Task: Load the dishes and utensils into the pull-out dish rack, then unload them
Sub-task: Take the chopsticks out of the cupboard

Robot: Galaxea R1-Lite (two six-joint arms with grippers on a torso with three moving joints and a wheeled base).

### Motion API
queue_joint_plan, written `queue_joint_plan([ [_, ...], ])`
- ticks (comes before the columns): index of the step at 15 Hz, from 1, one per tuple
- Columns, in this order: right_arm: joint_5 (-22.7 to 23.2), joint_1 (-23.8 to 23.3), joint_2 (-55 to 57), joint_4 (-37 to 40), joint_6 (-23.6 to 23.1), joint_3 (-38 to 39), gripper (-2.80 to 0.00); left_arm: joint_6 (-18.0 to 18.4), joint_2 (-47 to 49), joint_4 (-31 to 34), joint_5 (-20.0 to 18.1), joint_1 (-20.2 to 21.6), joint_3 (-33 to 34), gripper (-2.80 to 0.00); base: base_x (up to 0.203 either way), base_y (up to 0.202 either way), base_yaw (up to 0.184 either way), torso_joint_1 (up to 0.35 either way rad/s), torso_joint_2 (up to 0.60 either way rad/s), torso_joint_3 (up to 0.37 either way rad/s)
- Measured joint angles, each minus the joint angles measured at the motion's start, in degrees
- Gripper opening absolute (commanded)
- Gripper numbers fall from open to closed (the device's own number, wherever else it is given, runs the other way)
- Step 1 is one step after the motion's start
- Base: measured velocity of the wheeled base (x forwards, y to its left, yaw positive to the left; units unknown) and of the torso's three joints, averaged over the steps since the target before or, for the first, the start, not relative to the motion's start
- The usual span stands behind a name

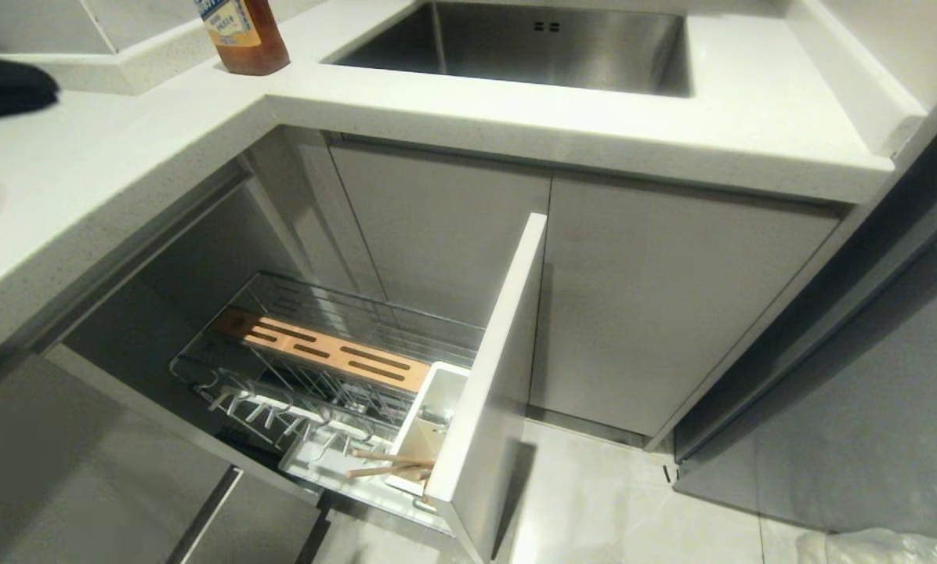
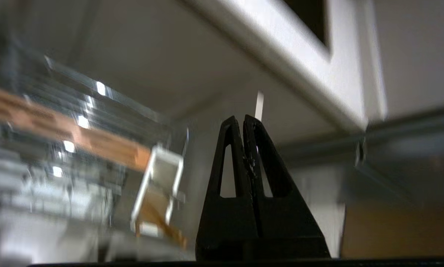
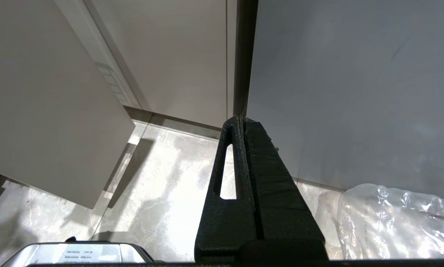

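A steel sink is set into the white counter. Left of the sink, at the counter's back corner, stands an amber bottle. My left gripper is over the counter's far left edge. Below the sink hang two plain grey cabinet doors. Right of the doors, crumpled clear plastic lies on the pale tiled floor.
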Motion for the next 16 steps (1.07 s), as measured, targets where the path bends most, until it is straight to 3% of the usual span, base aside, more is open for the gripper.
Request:
queue_joint_plan([
  [3,0.00,0.00,0.02,0.00,0.00,0.00,-2.80,-0.55,6.72,8.75,-0.07,-8.40,0.56,-2.80,0.000,0.000,0.000,0.000,0.00,0.000],
  [7,0.00,0.00,0.02,0.00,0.00,0.00,-2.80,-1.15,19.30,22.11,-0.64,-11.22,-2.03,-2.80,0.000,0.000,0.000,0.000,0.00,0.000],
  [10,0.00,0.00,0.01,0.00,0.00,0.00,-2.80,-0.89,28.47,30.08,-4.99,-8.71,-4.55,-2.80,0.000,0.000,0.000,0.000,0.00,0.000],
  [13,0.00,0.00,0.01,0.00,0.00,0.00,-2.80,-0.27,36.41,30.98,-8.95,-5.12,-5.95,-2.80,0.000,0.000,0.000,0.000,0.00,0.000],
  [16,0.00,0.00,0.02,0.00,0.00,0.00,-2.80,3.87,42.47,31.11,-11.09,-0.47,-7.35,-2.80,0.000,0.000,0.000,0.000,0.00,0.000],
])
